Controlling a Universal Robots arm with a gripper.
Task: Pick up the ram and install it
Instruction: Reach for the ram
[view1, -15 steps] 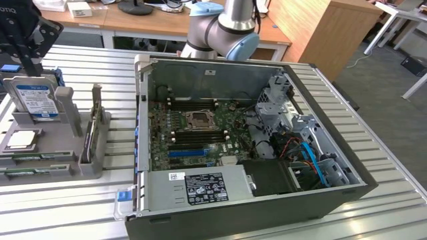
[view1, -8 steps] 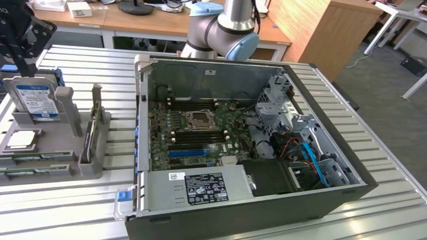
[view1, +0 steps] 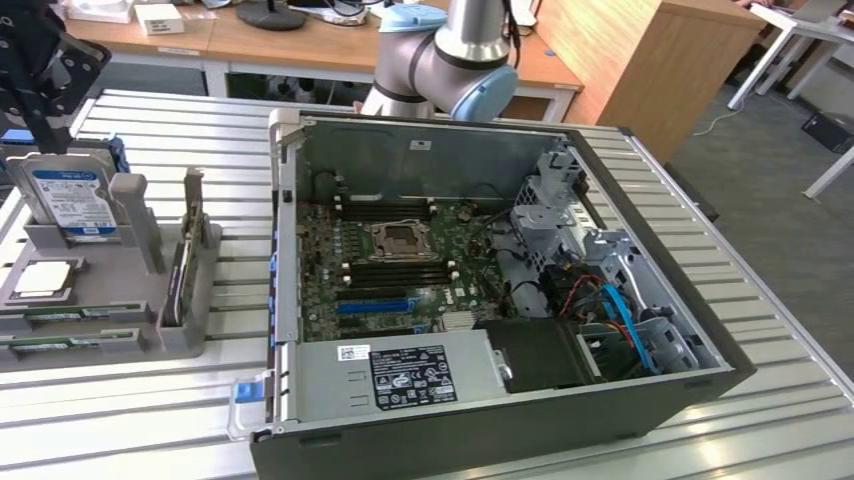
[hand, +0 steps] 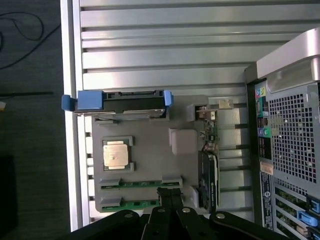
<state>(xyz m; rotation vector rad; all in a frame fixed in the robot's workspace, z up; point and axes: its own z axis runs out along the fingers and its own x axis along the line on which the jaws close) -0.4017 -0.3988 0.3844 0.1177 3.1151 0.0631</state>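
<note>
Within the grey tray (hand: 150, 167) lies the ram (hand: 141, 184).

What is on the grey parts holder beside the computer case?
On the grey holder: an upright hard drive, a processor, an upright card with a metal bracket, and two ram sticks standing on edge. The shut tool covers one end of a ram stick.

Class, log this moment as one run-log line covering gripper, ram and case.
gripper: shut, empty, over holder | ram: in holder slot, not gripped | computer case: side open
</note>
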